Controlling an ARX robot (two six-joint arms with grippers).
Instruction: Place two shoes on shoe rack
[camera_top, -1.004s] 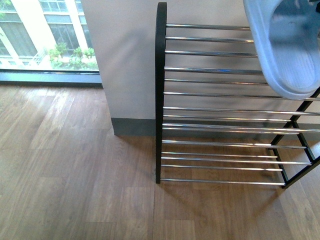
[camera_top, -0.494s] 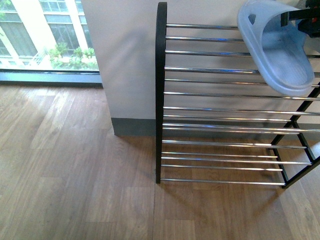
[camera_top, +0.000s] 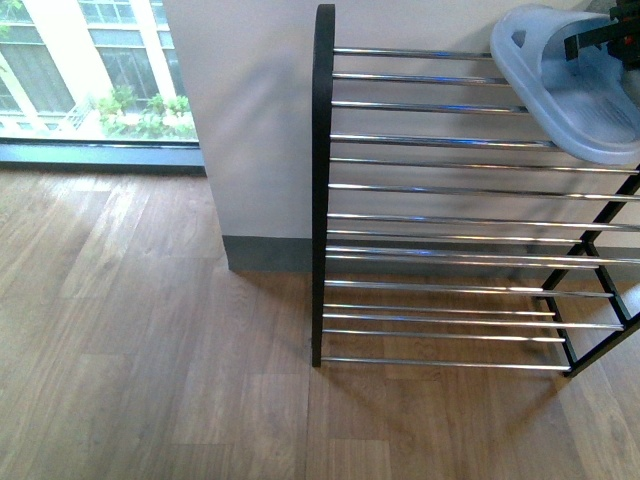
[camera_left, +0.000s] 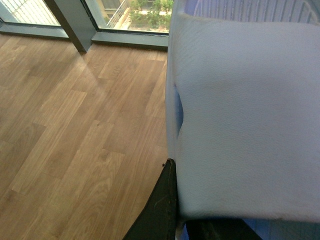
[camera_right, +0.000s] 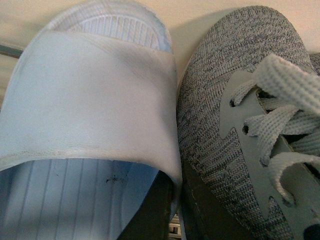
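Observation:
The shoe rack (camera_top: 430, 190), black-framed with chrome bars, stands against the wall. A light blue slipper (camera_top: 575, 90) lies tilted over its top bars at the right edge, with a dark gripper part (camera_top: 605, 35) at its strap. In the right wrist view my right gripper (camera_right: 172, 200) is starting to open at that slipper's (camera_right: 90, 100) strap edge, and one grey knit shoe (camera_right: 235, 125) with grey laces lies right beside it, touching. My left gripper (camera_left: 182, 222) is shut on another light blue slipper (camera_left: 245, 115), held above the wooden floor; both black fingers show, one partly hidden.
Wooden floor (camera_top: 150, 350) spreads left of and in front of the rack. A white wall with a grey skirting (camera_top: 265, 252) stands behind it. A floor-level window (camera_top: 90, 80) runs along the far left, also seen as a window frame (camera_left: 70, 25) in the left wrist view.
In the front view the slipper has moved right and away from the camera, tipping from steep toward flat over the rack's top bars. The dark gripper part has come into view.

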